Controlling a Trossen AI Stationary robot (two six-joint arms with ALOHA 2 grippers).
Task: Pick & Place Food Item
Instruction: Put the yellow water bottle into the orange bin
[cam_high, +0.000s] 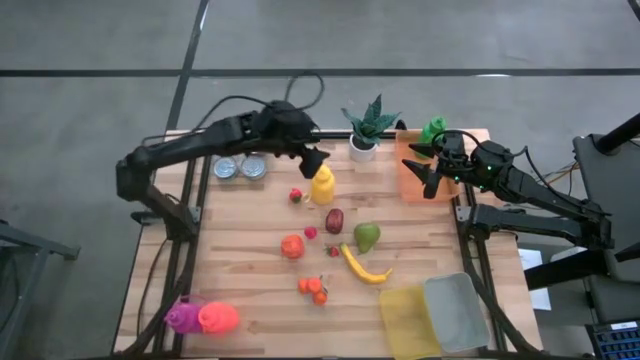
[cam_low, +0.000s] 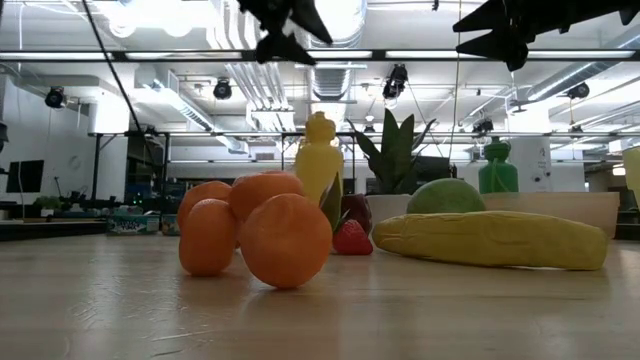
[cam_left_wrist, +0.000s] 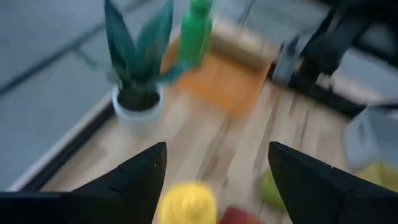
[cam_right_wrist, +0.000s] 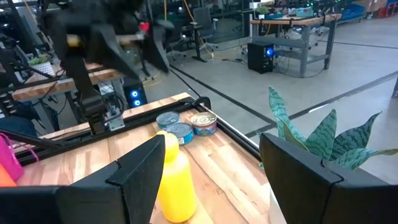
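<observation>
Fingers of the left gripper (cam_high: 316, 160) stand apart with nothing between them, hanging in the air over the far middle of the table (cam_high: 250, 290). Directly under and just ahead of this gripper stands the yellow bottle (cam_high: 322, 185); the left wrist view shows its yellow cap (cam_left_wrist: 185, 203) between the two dark fingers (cam_left_wrist: 134, 180), lower down and not touched. Just beyond the gripper, toward the table's far edge, is the potted plant (cam_high: 366, 128), and past that the orange tray (cam_high: 412, 170) with the green bottle (cam_high: 433, 130) at its far end. Behind the left gripper, toward its own arm, lie the tin cans (cam_high: 240, 167).

The right gripper (cam_high: 428, 168) hovers above the orange tray, its fingers also spread and empty, pointing toward the table's middle. In its wrist view the yellow bottle (cam_right_wrist: 171, 180) shows ahead between the fingers, with the tin cans (cam_right_wrist: 186, 126) farther off and the plant's leaves (cam_right_wrist: 323, 140) to one side.

Nearer the front than both grippers, loose on the wood, lie the food items: a small strawberry (cam_high: 296, 195) beside the yellow bottle, a dark red fruit (cam_high: 334, 220), a green pear (cam_high: 367, 236), a tomato (cam_high: 292, 246), a banana (cam_high: 365, 267) and a cluster of small oranges (cam_high: 314, 288). Well away, at the front corners, sit a pink and purple toy (cam_high: 200, 317) and two shallow containers (cam_high: 435, 315).
</observation>
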